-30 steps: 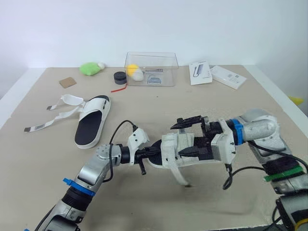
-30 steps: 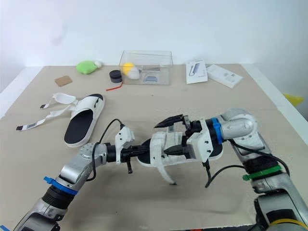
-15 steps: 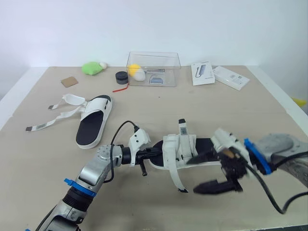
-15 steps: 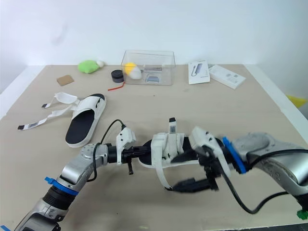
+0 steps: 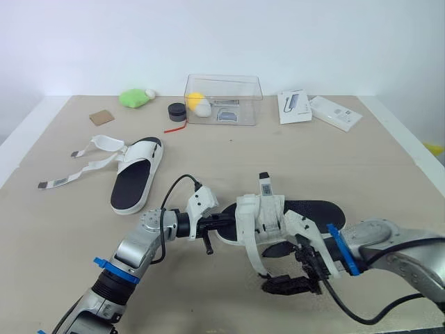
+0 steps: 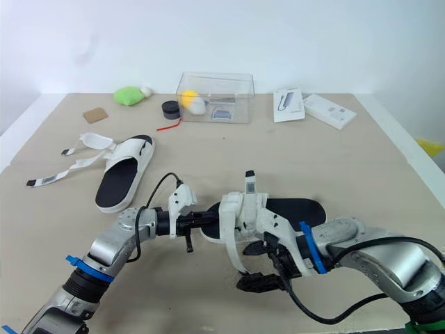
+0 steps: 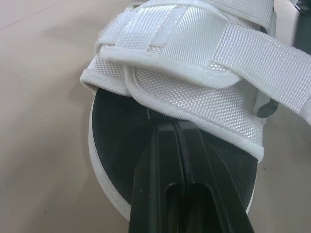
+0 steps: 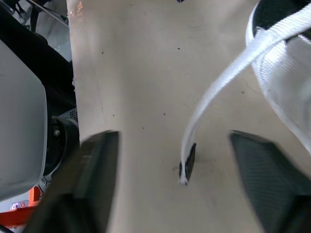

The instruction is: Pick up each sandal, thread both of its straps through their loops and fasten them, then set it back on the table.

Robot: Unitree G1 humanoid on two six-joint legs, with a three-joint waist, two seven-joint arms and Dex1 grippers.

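Observation:
The near sandal (image 5: 306, 211), white with a black sole, lies mid-table. My left gripper (image 7: 177, 141) is shut on its toe end, fingers pressed together over the black insole. One strap tip (image 5: 264, 183) stands upright above the white upper. A second strap (image 8: 221, 82) hangs loose down to the table, its dark tip (image 8: 187, 162) lying between the wide-apart fingers (image 8: 92, 184) of my open right gripper (image 5: 281, 268); nothing is held there. The other sandal (image 5: 135, 177) rests at the left with its straps (image 5: 76, 163) undone and spread out.
At the back stand a clear plastic box (image 5: 222, 99), a green lump (image 5: 132, 98), a black puck (image 5: 176, 110), a brown card (image 5: 102, 117) and two white packages (image 5: 290, 106) (image 5: 335, 111). The table's near edge runs along the bottom of my view.
My right gripper left the sandal's upper, swung down toward the near edge, then came in low around the hanging strap's tip. The left gripper kept its hold on the toe.

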